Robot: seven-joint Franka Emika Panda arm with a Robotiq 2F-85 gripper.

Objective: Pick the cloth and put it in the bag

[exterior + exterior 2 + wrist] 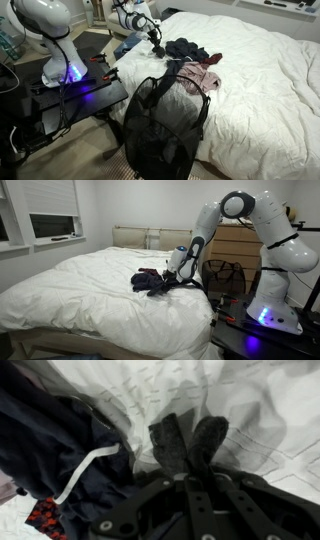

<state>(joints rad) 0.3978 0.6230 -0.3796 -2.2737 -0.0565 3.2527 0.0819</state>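
The black two-fingered gripper (190, 428) hangs low over the bed. Its padded fingers (168, 442) sit close side by side, and I cannot tell whether they touch, leave a thin slit or have a bit of the cloth between them. Nor can I tell whether it has hold of the cloth: in the wrist view, bare sheet lies under the tips and most of the fabric is off to one side.

The cloth (40, 445) is a dark navy, crumpled garment with a white drawstring (85, 468) running across one fold. In both exterior views the cloth (186, 48) (150, 281) lies heaped on the bed near its edge. It looks soft, limp and light, so it should sag and trail when lifted rather than slip. The best hold is probably a raised, bunched fold near the thick middle of the heap. The jaws would need to be well apart and pressed down enough to pinch several layers without catching the bedding.

A pale pink garment (207, 78) lies just beside it toward the bed edge. The rumpled white duvet (265, 70) spreads out underneath. The tall black see-through mesh bag (165, 130) stands on the floor against the bed, near the heap, with its round rim open upward.
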